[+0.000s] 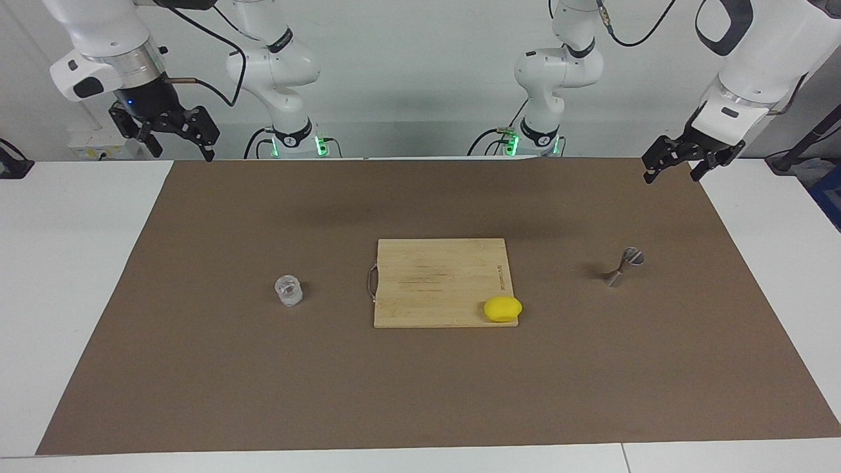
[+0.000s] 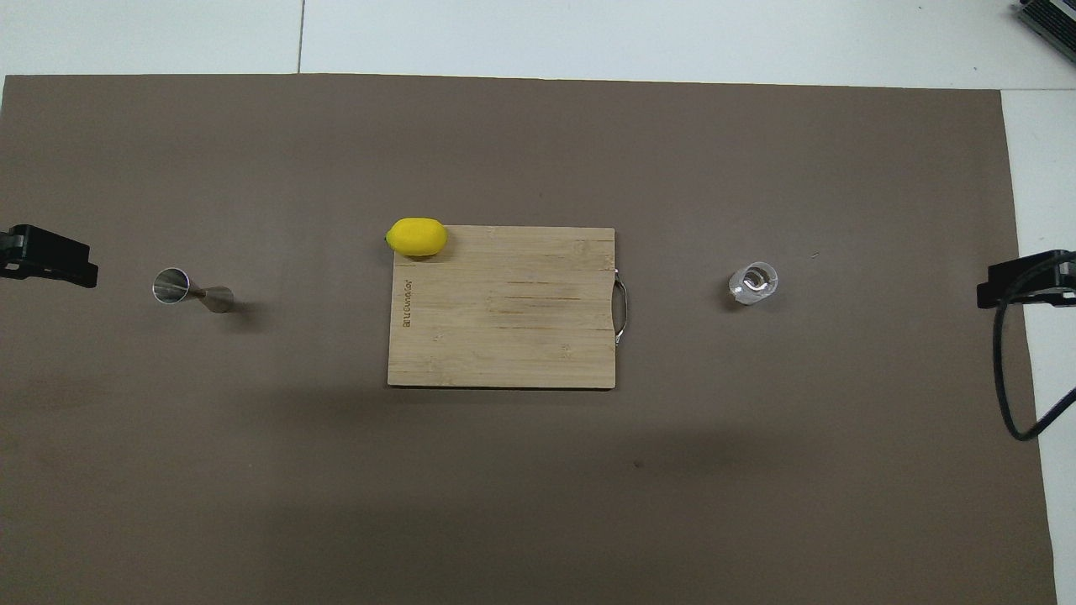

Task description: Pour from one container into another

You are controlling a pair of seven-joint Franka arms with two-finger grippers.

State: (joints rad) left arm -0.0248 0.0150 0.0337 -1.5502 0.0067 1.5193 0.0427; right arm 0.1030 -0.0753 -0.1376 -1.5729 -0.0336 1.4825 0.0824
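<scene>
Right tool (image 1: 176, 146) raised over the brown mat's (image 1: 420, 394) corner, fingers wide, empty, glass tumbler (image 1: 288, 290) contents unclear, toward the right arm's end, cutting board (image 1: 433, 276) central with lemon (image 1: 502, 308), metal jigger (image 1: 623, 267) toward the left arm's end, left tool (image 1: 673, 167) raised, wide, empty, white bench (image 1: 72, 276), pale wall.

A white tabletop (image 1: 79, 276) fills most of the scene, and a large brown mat (image 1: 263, 387) covers nearly all of it, leaving bare white strips along the edges and at the corners. A seam (image 2: 301, 38) divides the white surface along the edge farthest from the robots. A plain pale wall (image 1: 420, 85) rises at the robots' edge of the tabletop. The light is soft and even, with faint broad shadows on the mat.
</scene>
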